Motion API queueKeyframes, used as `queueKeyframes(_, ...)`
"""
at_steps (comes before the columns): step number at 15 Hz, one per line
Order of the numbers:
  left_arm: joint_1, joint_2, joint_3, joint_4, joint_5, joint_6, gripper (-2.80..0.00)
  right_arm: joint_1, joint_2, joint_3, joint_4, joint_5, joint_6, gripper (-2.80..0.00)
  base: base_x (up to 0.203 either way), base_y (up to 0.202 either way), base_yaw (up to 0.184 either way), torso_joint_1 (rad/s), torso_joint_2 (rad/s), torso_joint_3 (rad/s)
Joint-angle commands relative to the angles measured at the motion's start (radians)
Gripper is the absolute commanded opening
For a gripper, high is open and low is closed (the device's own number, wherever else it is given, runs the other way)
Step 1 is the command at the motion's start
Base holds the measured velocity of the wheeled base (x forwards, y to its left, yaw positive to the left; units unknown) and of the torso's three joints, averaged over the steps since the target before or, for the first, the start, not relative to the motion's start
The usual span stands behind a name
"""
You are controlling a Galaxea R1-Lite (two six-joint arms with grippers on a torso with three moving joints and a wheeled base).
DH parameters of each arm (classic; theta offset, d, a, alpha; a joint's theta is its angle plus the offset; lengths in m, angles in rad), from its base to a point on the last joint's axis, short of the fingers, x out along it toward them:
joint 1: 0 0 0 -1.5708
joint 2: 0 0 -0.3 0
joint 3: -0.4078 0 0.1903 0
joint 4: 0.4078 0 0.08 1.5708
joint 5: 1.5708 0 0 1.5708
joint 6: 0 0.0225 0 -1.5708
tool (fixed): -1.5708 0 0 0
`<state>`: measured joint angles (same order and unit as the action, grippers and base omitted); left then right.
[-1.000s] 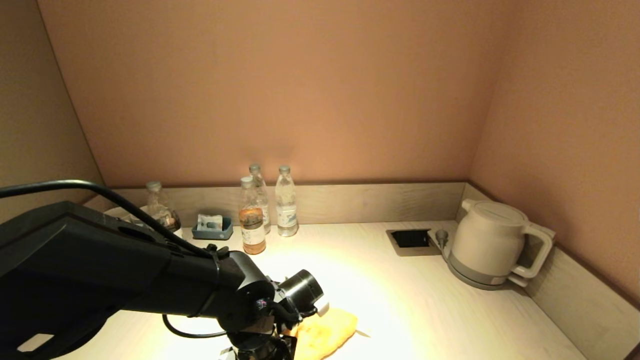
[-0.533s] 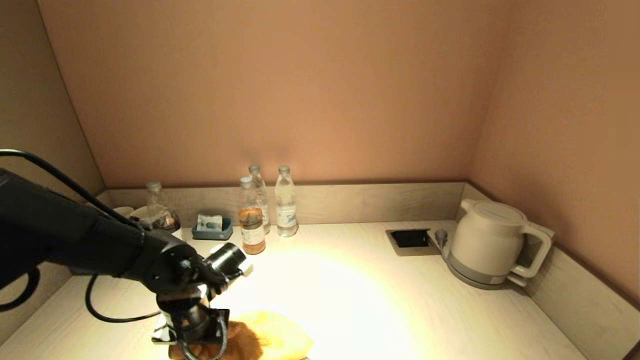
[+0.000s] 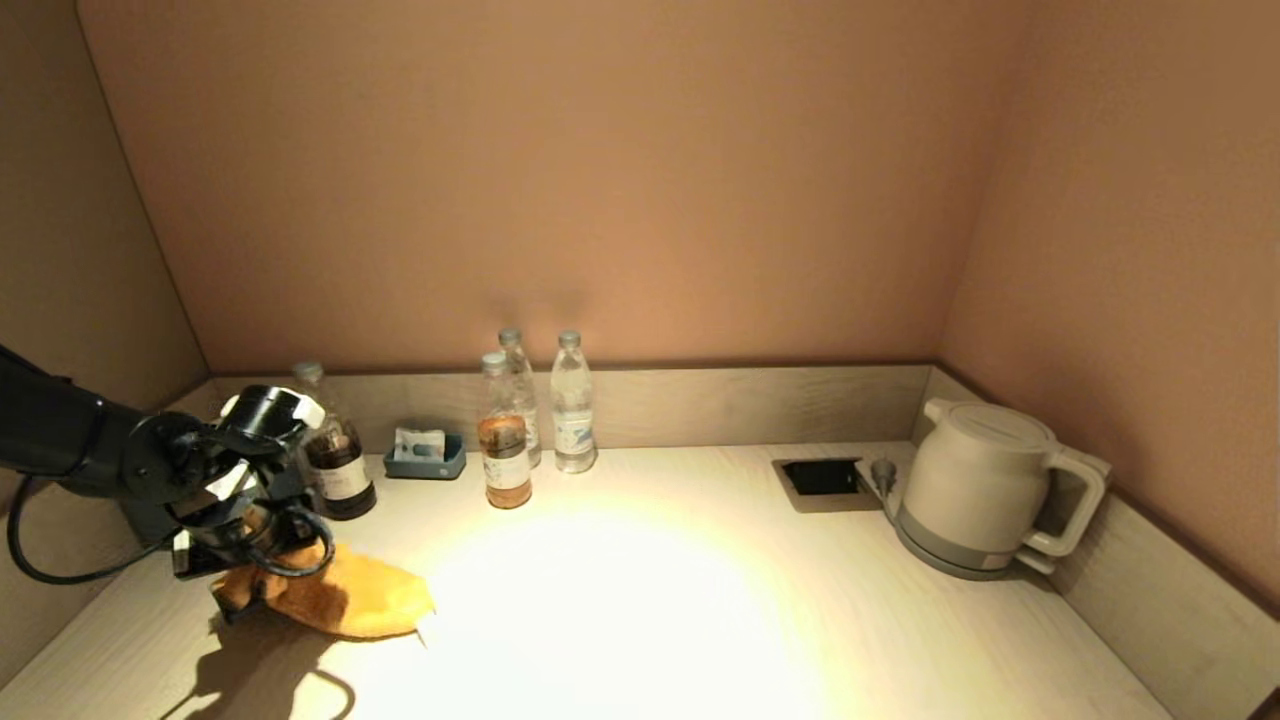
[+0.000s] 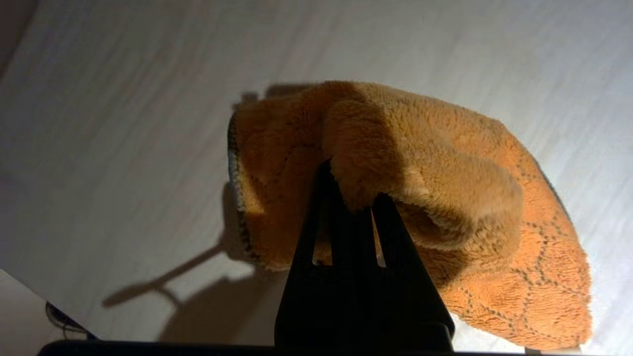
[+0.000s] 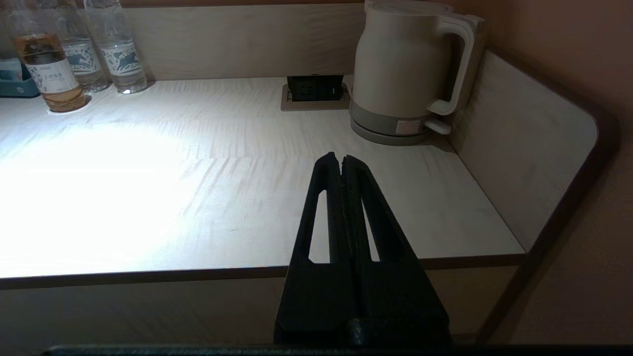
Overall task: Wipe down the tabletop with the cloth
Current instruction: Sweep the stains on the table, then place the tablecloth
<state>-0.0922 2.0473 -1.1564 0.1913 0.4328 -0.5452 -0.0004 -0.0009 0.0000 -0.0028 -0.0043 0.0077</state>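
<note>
An orange fluffy cloth (image 3: pixel 350 600) lies bunched on the pale wooden tabletop (image 3: pixel 650 600) at the left side. My left gripper (image 3: pixel 245 585) is shut on a fold of the cloth and holds that fold above the table. In the left wrist view the cloth (image 4: pixel 445 188) spreads past the black fingers (image 4: pixel 395 232), with my left gripper (image 4: pixel 348 198) pinching its raised fold. My right gripper (image 5: pixel 341 160) is shut and empty, held off the table's front edge; it does not show in the head view.
Several bottles (image 3: pixel 505 440) and a small blue tray (image 3: pixel 425 458) stand along the back wall; a dark bottle (image 3: pixel 335 455) stands just behind my left gripper. A white kettle (image 3: pixel 985 490) and a socket panel (image 3: pixel 820 480) are at the right. Walls close three sides.
My left arm has swept the cloth from the front middle of the table to the left side, near the dark bottle. The right arm has not moved.
</note>
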Motion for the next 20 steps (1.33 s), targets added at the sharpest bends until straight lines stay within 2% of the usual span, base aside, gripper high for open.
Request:
queueKeyframes(1, 0.034, -0.045, -0.003, -0.022, 0.003, 0.005, -2.8, 0.0, 0.001, 0.0, 0.0, 0.0, 0.0, -2.8, 0.0, 0.0, 0.0, 0.0, 0.0, 0.0)
queueKeyframes(6, 0.085, -0.369, 0.002, -0.123, 0.003, 0.08, -2.8, 0.0, 0.001, 0.0, 0.0, 0.0, 0.0, -2.8, 0.0, 0.0, 0.0, 0.0, 0.0, 0.0)
queueKeyframes(8, 0.17, -0.429, 0.004, -0.167, 0.001, 0.107, -2.8, 0.0, 0.001, 0.0, 0.0, 0.0, 0.001, -2.8, 0.0, 0.0, 0.0, 0.0, 0.0, 0.0)
queueKeyframes(10, 0.262, -0.416, 0.024, -0.317, 0.0, 0.164, -2.8, 0.0, 0.001, 0.0, 0.0, 0.0, 0.0, -2.8, 0.0, 0.0, 0.0, 0.0, 0.0, 0.0)
queueKeyframes(11, 0.279, -0.403, 0.037, -0.351, 0.0, 0.192, -2.8, 0.0, 0.001, 0.0, 0.0, 0.0, 0.0, -2.8, 0.0, 0.0, 0.0, 0.0, 0.0, 0.0)
queueKeyframes(12, 0.289, -0.394, 0.049, -0.378, 0.0, 0.204, -2.8, 0.0, 0.001, 0.0, 0.0, 0.0, 0.0, -2.8, 0.0, 0.0, 0.0, 0.0, 0.0, 0.0)
queueKeyframes(14, 0.314, -0.362, 0.122, -0.535, 0.0, 0.239, -2.8, 0.0, 0.001, 0.0, 0.0, 0.0, 0.0, -2.8, 0.0, 0.0, 0.0, 0.0, 0.0, 0.0)
queueKeyframes(15, 0.317, -0.358, 0.126, -0.543, 0.0, 0.247, -2.8, 0.0, 0.001, 0.0, 0.0, 0.0, 0.002, -2.8, 0.0, 0.0, 0.0, 0.0, 0.0, 0.0)
queueKeyframes(16, 0.319, -0.346, 0.158, -0.6, 0.001, 0.265, -2.8, 0.0, 0.001, 0.0, 0.0, 0.0, 0.002, -2.8, 0.0, 0.0, 0.0, 0.0, 0.0, 0.0)
queueKeyframes(18, 0.326, -0.312, 0.24, -0.758, 0.003, 0.307, -2.8, 0.0, 0.001, 0.0, 0.0, 0.0, 0.0, -2.8, 0.0, 0.0, 0.0, 0.0, 0.0, 0.0)
queueKeyframes(20, 0.327, -0.311, 0.241, -0.76, 0.003, 0.309, -2.8, 0.0, 0.001, 0.0, 0.0, 0.0, 0.0, -2.8, 0.0, 0.0, 0.0, 0.0, 0.0, 0.0)
